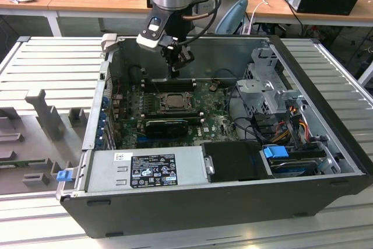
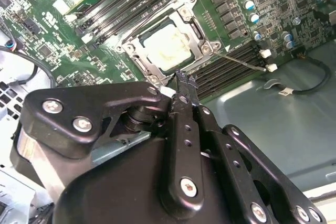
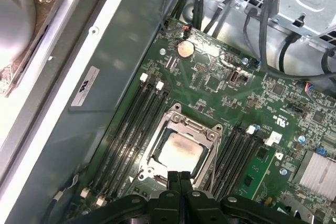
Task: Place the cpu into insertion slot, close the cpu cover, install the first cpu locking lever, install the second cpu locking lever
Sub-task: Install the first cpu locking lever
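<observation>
While the claw (image 3: 178, 176) hangs with its fingers pressed together and nothing between them, the cpu (image 3: 177, 150) lies flat below its tips, seated in the insertion slot (image 2: 195, 25) with the cpu cover (image 3: 193, 126) framing it. Its square edges run parallel to the memory slots (image 3: 130, 124) flanking it. In the second wrist view a thin metal lever (image 2: 244, 60) sticks out from one cover corner across those slots. Cables (image 3: 273, 40) and a coin cell (image 3: 185, 49) lie farther off.
</observation>
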Action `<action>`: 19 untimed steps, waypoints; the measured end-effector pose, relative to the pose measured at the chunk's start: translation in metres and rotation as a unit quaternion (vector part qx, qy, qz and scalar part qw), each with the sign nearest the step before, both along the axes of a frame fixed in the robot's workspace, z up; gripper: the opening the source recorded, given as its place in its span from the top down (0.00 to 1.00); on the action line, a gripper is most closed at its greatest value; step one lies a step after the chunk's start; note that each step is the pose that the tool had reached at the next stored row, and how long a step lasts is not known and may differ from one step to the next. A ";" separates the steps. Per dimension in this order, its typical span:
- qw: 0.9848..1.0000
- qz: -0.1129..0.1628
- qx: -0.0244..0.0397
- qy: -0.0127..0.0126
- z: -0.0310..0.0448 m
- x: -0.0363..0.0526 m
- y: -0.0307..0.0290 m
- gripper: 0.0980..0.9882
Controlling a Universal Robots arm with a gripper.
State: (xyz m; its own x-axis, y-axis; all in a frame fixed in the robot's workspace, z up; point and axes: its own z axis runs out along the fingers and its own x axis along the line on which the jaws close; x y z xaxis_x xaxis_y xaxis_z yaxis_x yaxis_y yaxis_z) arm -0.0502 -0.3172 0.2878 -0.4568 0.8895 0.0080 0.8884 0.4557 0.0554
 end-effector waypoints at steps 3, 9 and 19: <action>1.000 0.013 0.000 0.000 0.0000 0.0000 0.0000 0.99; 0.999 0.045 -0.004 0.000 0.0000 0.0002 0.0000 0.99; 0.993 0.119 -0.004 0.000 0.0000 0.0002 0.0000 0.99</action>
State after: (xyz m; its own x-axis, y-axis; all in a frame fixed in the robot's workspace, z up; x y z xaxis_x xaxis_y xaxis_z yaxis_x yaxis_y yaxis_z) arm -0.0500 -0.3172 0.2878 -0.6543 0.7563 0.0014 0.7553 0.6534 0.0514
